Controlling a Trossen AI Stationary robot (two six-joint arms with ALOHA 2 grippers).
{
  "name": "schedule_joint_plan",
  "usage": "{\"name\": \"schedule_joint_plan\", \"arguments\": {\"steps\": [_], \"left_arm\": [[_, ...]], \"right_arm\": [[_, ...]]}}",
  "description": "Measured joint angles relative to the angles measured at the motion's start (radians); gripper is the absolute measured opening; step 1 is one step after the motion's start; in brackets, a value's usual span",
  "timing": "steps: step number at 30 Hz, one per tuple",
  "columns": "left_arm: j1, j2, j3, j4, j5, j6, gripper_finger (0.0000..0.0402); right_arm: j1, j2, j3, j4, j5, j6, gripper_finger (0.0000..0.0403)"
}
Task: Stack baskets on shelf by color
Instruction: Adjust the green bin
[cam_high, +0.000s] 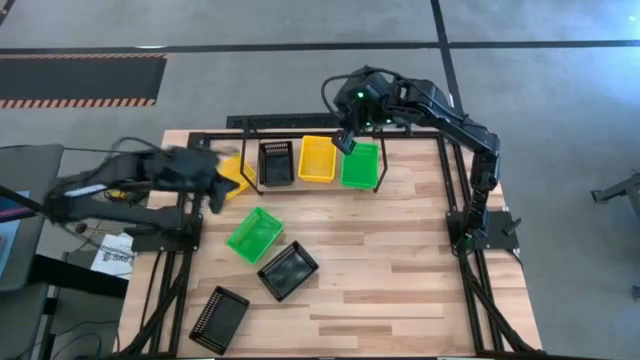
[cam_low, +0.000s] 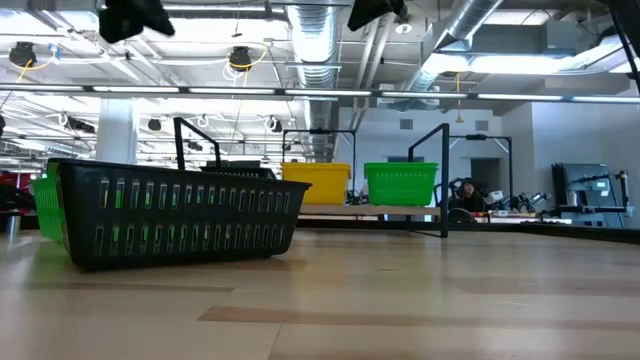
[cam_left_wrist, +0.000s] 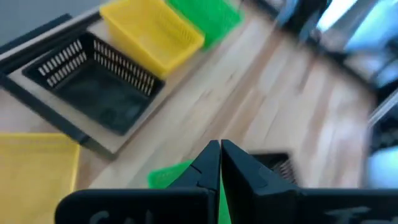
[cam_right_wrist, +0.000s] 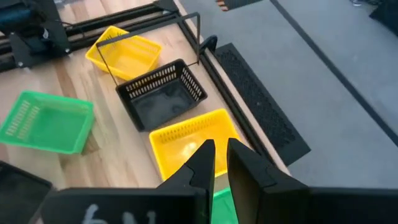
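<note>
Right hand, fingers narrowly parted and holding nothing, hovers over the shelf between yellow and green baskets; left hand, closed and empty, moves above the surface

We see a wooden table filling the frame's centre. On its upper part sits the shelf (black, yellow and green baskets side by side). Lower left lie a green basket and two black baskets, apart.
</note>
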Motion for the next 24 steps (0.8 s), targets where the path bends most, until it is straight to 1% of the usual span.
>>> {"name": "schedule_joint_plan", "arguments": {"steps": [2,4,8,12,14,17,22,24], "left_arm": [[-0.081,0.076,0.019,-0.060,-0.073,0.002,0.0000],[-0.142,0.143,0.033,-0.114,-0.118,-0.014,0.0000],[-0.221,0.217,0.041,-0.236,-0.176,-0.121,0.0000],[-0.253,0.229,0.042,-0.329,-0.178,-0.325,0.0000],[-0.265,0.229,0.042,-0.345,-0.178,-0.441,0.0000],[-0.275,0.235,0.036,-0.345,-0.186,-0.563,0.0000],[-0.277,0.316,0.033,-0.363,-0.191,-0.681,0.0000],[-0.277,0.367,0.033,-0.363,-0.178,-0.699,0.0000]], "right_arm": [[-0.008,-0.013,0.000,0.005,0.000,-0.005,0.0064],[-0.018,-0.038,0.000,0.004,-0.001,-0.005,0.0064],[-0.015,-0.117,0.000,0.018,-0.002,-0.009,0.0058],[0.021,-0.232,0.001,0.044,-0.005,-0.007,0.0043],[0.050,-0.289,0.002,0.053,-0.005,-0.008,0.0036],[0.104,-0.361,0.003,0.048,-0.005,-0.006,0.0027],[0.188,-0.445,0.003,0.045,-0.005,-0.006,0.0021],[0.216,-0.465,0.003,0.040,-0.005,-0.005,0.0021]]}}
